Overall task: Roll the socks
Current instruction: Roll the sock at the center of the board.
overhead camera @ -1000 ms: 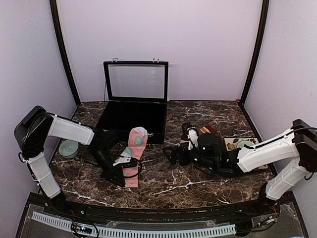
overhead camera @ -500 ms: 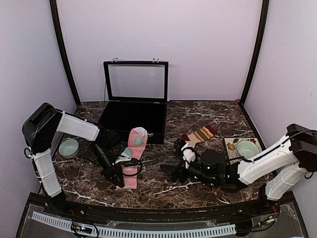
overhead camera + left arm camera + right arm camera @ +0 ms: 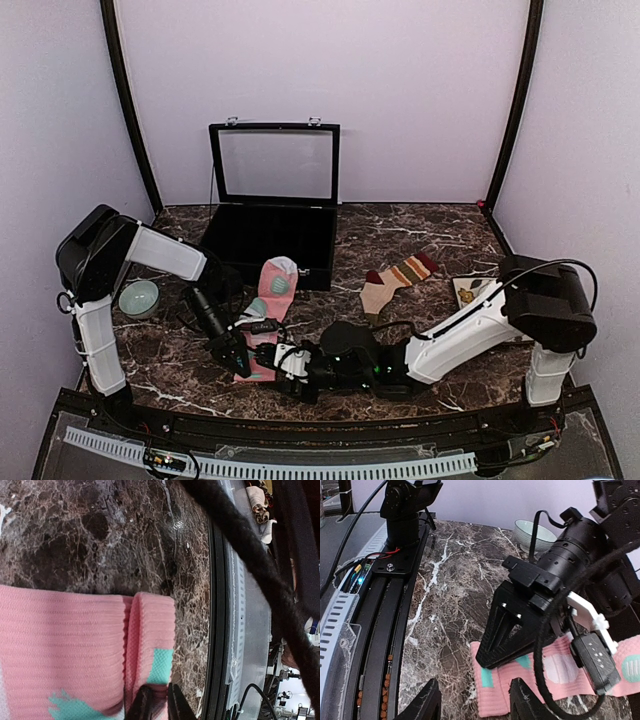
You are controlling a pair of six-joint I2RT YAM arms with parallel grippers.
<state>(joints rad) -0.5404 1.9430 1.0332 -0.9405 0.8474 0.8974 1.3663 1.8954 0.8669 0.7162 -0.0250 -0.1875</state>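
Pink sock with mint-teal patches and a grey toe (image 3: 270, 303): it lies flat on the dark marble table (image 3: 420, 225), toe toward the case, cuff toward you. At the near end the cuff is folded back on itself.

Tan sock with red-olive stripes and a maroon cuff (image 3: 397, 276): it lies loose to the right, well apart from the pink one, and nothing touches it.

Containers:
- The black hinged case (image 3: 300, 240) stands open just behind the pink sock's toe, with its clear lid (image 3: 277, 165) upright. The interior is too dark to read.
- The pale green bowl (image 3: 139, 298) sits at the far left. You cannot tell its contents.

Your left arm slants down from a raised elbow. The left gripper (image 3: 159, 706) is pinched on the folded cuff, fingers close together with pink fabric between them.

Your right arm stretches low across the front of the table. The right gripper (image 3: 476, 702) has its fingers spread apart, just short of the cuff end and facing the left gripper.

A patterned mat (image 3: 466, 293) is mostly covered by the right arm. In the left wrist view the fingertips show at the bottom frame edge, on the pink fold.
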